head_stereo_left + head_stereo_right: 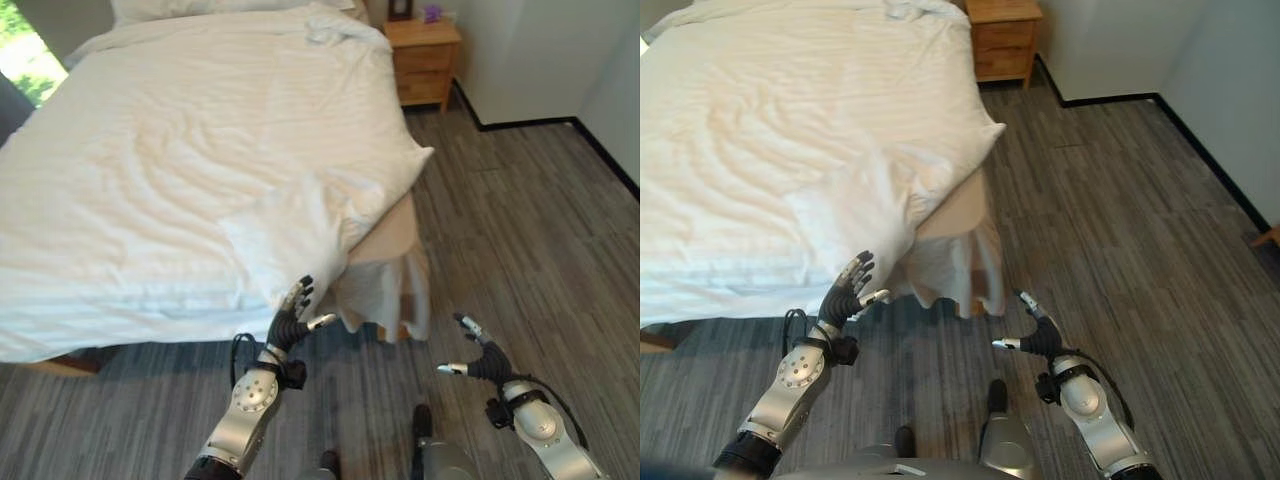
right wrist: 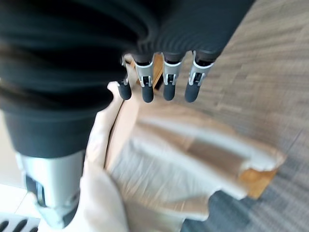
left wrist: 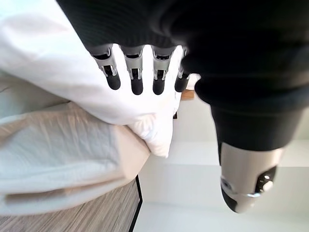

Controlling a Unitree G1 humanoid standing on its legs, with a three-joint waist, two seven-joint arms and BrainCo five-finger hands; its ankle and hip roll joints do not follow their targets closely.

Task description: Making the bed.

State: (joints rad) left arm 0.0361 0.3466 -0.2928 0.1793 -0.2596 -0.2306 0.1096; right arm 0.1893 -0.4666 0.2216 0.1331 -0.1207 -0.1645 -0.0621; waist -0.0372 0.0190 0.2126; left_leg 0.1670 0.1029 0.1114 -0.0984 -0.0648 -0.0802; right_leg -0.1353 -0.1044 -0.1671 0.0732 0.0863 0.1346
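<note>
A bed with a rumpled white duvet [image 1: 190,170] takes up the left and middle of the eye views. One duvet corner [image 1: 290,245] is folded back off the foot corner, above the beige bed skirt [image 1: 385,285]. My left hand [image 1: 292,322] is raised just below that folded corner, fingers [image 3: 137,72] straight and open, holding nothing. Out to the right my right hand [image 1: 478,360] hovers over the floor, clear of the bed, thumb and fingers [image 2: 168,79] spread. A pillow [image 1: 200,8] lies at the head of the bed.
A wooden nightstand [image 1: 425,60] stands at the far right of the bed head against the white wall. Grey wood-plank floor [image 1: 520,230] stretches to the right of the bed. A window [image 1: 22,60] glows at the far left.
</note>
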